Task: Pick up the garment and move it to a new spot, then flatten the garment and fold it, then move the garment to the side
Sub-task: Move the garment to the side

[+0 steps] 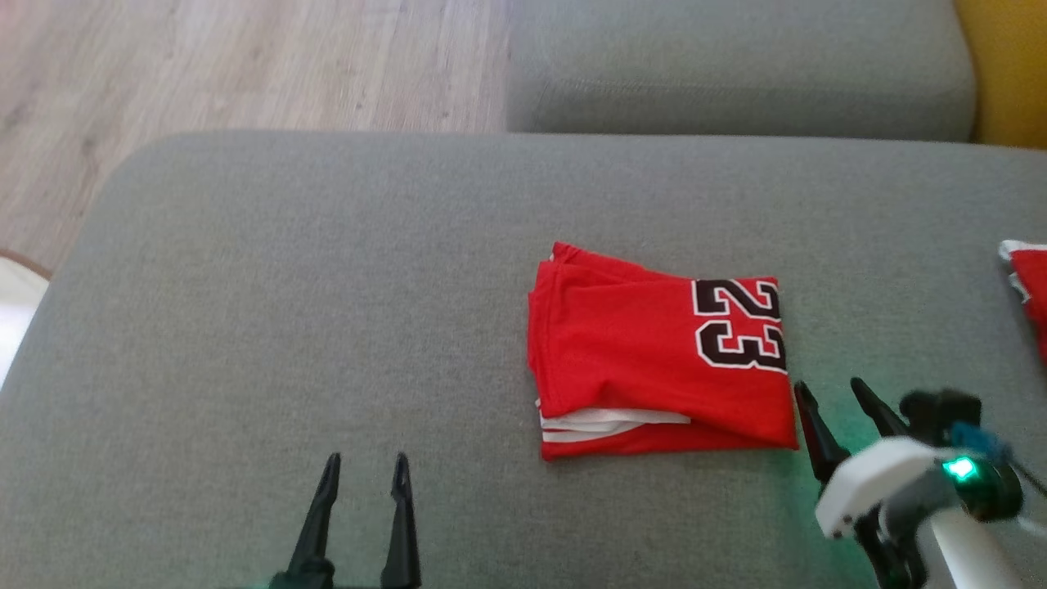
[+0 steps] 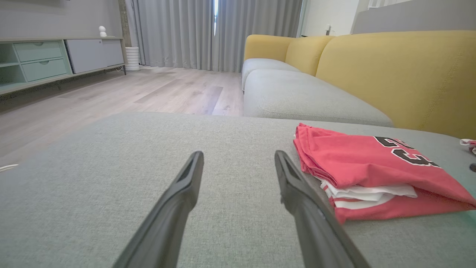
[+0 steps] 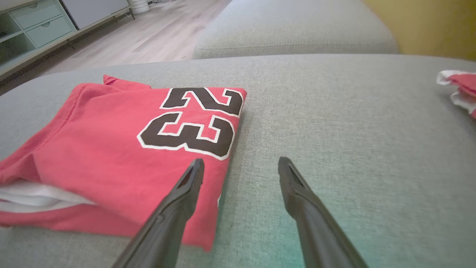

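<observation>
The garment [image 1: 646,352] is a red jersey with a black "23", folded into a neat rectangle on the grey cushion [image 1: 327,311]. White trim peeks out at its near edge. My right gripper [image 1: 830,388] stands open just past the jersey's near right corner, holding nothing. In the right wrist view the right gripper [image 3: 241,163] has its left finger over the jersey's [image 3: 111,156] corner. Well to the left of the fold, my left gripper [image 1: 366,464] is open and empty. The left wrist view has the left gripper [image 2: 238,156] over bare cushion with the jersey [image 2: 372,167] at its right.
Another red and white piece of cloth [image 1: 1029,286] lies at the cushion's right edge. A second grey seat cushion [image 1: 736,65] lies beyond, with a yellow sofa back [image 2: 401,70] at the right. Wooden floor [image 1: 204,74] lies past the far left edge.
</observation>
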Robot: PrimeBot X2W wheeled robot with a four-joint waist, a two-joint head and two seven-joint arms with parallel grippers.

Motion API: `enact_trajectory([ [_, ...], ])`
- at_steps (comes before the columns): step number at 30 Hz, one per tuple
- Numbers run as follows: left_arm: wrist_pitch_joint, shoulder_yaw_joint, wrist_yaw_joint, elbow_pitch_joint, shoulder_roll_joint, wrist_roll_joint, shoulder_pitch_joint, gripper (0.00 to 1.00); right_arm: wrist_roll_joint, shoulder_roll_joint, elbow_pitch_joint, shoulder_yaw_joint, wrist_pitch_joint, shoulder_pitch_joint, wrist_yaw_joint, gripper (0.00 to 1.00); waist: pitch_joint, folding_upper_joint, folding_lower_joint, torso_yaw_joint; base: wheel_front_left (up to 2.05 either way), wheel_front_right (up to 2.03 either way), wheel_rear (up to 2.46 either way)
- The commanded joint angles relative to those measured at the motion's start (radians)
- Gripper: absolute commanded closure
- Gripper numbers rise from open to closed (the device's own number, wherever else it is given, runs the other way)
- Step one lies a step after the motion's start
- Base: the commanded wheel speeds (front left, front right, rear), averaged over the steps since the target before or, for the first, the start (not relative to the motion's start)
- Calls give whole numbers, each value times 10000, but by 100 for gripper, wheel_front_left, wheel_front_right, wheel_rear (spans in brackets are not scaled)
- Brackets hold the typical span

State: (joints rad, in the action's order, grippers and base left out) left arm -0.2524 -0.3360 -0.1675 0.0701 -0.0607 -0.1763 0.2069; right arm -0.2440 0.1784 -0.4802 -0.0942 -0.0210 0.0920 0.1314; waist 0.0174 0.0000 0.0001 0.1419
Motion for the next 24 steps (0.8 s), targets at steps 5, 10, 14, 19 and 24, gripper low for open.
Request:
enact_trajectory([
  [5, -93, -171, 76, -332, 104, -208, -862, 0, -1481, 175, -977, -649, 1093, 1625, -7, 0, 565, 0, -1, 211, 0, 0, 0],
  [10, -93, -449, -47, -209, 104, -198, -1193, 0, -2745, 181, -1781, -1200, 1480, 2380, -7, 36, 969, 0, -1, 187, 0, 0, 0],
  [14, -93, -581, -180, -136, 104, -230, -1354, 0, -3800, 339, -1780, -1696, 1278, 2764, -7, 100, 1205, 0, -1, -35, 0, 0, 0],
  [19, -93, -614, -282, -184, 104, -222, -1549, 0, -4516, 1092, -1440, -2263, 810, 3126, -7, 100, 1510, 0, -1, -607, 0, 0, 0],
  [24, -93, -597, -315, -330, 104, -138, -1747, 0, -4718, 2038, -1087, -2677, 655, 3499, -7, 100, 1884, 0, -1, -1239, 0, 0, 0],
])
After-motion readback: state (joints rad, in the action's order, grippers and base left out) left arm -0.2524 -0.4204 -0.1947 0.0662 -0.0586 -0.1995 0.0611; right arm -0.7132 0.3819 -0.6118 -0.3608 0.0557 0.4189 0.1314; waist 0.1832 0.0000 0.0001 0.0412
